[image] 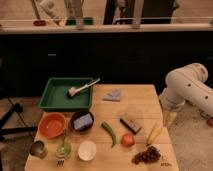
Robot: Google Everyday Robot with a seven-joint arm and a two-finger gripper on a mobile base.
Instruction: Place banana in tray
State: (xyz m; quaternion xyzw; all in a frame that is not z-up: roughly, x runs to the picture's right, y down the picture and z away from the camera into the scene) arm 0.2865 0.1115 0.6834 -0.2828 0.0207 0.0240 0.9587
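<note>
The banana (154,134) is pale yellow and lies on the wooden table near its right edge, above a bunch of grapes. The dark-green tray (56,101) sits at the table's back left with a white dish brush (82,89) lying in it. My white arm (187,90) comes in from the right. The gripper (170,118) hangs below it, just off the table's right edge, above and to the right of the banana and apart from it. It holds nothing that I can see.
On the table there are an orange bowl (51,125), a dark bowl with a blue sponge (82,121), a green chili (109,133), a red fruit (128,140), grapes (148,155), a brown block (131,122), a grey cloth (113,95), a white cup (87,150) and a metal cup (38,149).
</note>
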